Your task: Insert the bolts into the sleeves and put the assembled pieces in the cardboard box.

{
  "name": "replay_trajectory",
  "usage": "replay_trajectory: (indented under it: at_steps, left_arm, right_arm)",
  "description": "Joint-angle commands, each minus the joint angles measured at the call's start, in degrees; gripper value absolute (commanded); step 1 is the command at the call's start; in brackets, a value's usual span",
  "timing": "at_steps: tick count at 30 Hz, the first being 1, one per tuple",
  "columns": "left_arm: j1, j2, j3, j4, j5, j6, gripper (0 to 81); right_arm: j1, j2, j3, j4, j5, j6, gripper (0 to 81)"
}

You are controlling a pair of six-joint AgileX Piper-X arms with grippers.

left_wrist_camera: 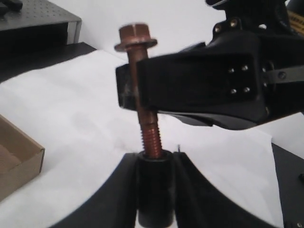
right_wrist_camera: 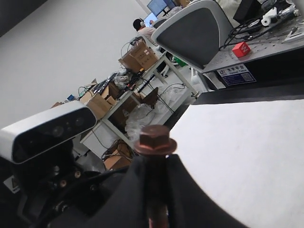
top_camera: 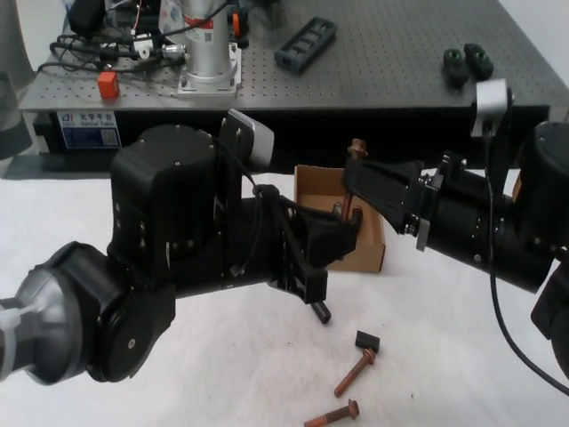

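Observation:
My left gripper [left_wrist_camera: 154, 164] is shut on an upright black sleeve [left_wrist_camera: 153, 190], held above the bench in front of the cardboard box [top_camera: 363, 256]. My right gripper [top_camera: 354, 185] is shut on the shank of a copper bolt [left_wrist_camera: 144, 95], head up, directly over the sleeve. The bolt's threaded tip [left_wrist_camera: 152, 140] sits in the sleeve's mouth. From the right wrist view the bolt's hex head [right_wrist_camera: 154, 140] stands between the right gripper's fingers [right_wrist_camera: 126, 190]. The box's corner [left_wrist_camera: 21, 159] lies beside the left gripper.
On the white sheet near the front lie two loose copper bolts [top_camera: 355, 372] [top_camera: 332, 414] and a small black sleeve [top_camera: 368, 341]. Another dark piece [top_camera: 321, 311] lies under the left arm. A metal breadboard [top_camera: 373, 62] with gear runs along the back.

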State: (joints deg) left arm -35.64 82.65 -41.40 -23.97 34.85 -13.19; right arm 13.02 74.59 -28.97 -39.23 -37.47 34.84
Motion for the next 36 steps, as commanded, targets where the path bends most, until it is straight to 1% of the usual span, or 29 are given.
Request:
replay_trajectory:
  at_steps: [1,5,7,10,12,13,14,16,17,18,20,22,25,28,31,34,36]
  left_arm:
    - [0.0,-0.68,-0.71,-6.19,-3.37,-0.23,0.6]
    - [0.0,-0.68,-0.71,-7.56,-3.75,-0.09,0.6]
    - [0.0,-0.68,-0.71,-7.55,-3.75,-0.09,0.6]
    - [0.0,-0.68,-0.71,-7.55,-3.75,1.75,0.6]
    - [0.0,-0.68,-0.71,-7.83,-3.75,2.99,0.6]
    - [0.0,-0.68,-0.71,-7.86,-3.75,2.99,0.6]
    - [0.0,-0.68,-0.71,-7.86,-3.75,2.99,0.6]
    - [0.0,-0.68,-0.71,-7.85,-4.0,2.77,0.6]
    - [0.0,-0.68,-0.71,-7.85,-5.3,2.02,0.6]
    - [0.0,-0.68,-0.71,-7.85,-7.26,1.08,0.6]
    - [0.32,-0.16,-1.66,-7.85,-13.59,0.5,0.6]
    - [1.38,1.87,-4.51,-5.76,-16.58,-1.71,0.6]
    - [3.15,7.62,-14.53,3.95,-16.63,-4.87,0.6]
    - [3.61,16.52,-28.17,18.0,-19.61,-4.48,0.6]
    - [3.61,27.88,-44.22,34.48,-20.84,0.14,0.6]
    - [3.61,38.54,-60.4,49.28,-23.47,5.04,0.6]
    - [3.61,44.81,-70.71,57.08,-25.11,6.24,0.6]
  right_arm:
    - [0.47,-0.55,-0.06,-0.15,-7.1,-0.64,1.3]
    - [0.47,-0.55,-0.06,-0.15,-9.16,-3.05,0.1]
    - [0.47,-0.55,-0.06,-0.15,-9.65,-5.01,5.2]
    - [0.47,-0.55,-0.06,-0.33,-9.87,-7.18,20.1]
    - [0.47,-0.55,-0.06,-1.18,-9.85,-7.83,32.3]
    - [0.47,-0.55,-0.06,-2.11,-9.85,-7.81,37.3]
    - [0.26,-0.79,-0.06,-2.96,-9.59,-7.41,40.6]
    - [-1.36,-1.91,-0.06,-4.01,-9.44,-7.39,41.8]
    - [-2.37,-2.63,-0.06,-4.16,-9.44,-7.21,41.5]
    - [-3.99,-3.67,-0.06,-4.03,-9.44,-7.01,41.2]
    - [-7.52,-5.68,-0.06,-2.9,-9.44,-7.02,41.2]
    - [-11.89,-7.75,-0.06,-0.64,-9.44,-7.02,41.2]
    - [-17.78,-9.53,-0.06,2.4,-9.44,-7.02,41.2]
    - [-21.55,-9.81,-0.06,3.92,-9.44,-7.02,41.2]
    - [-23.04,-9.81,-0.06,6.38,-7.51,-7.02,41.2]
    - [-23.05,-9.81,-0.06,9.16,-7.06,-7.99,41.2]
    - [-23.05,-9.81,-0.06,10.98,-7.06,-8.11,41.2]
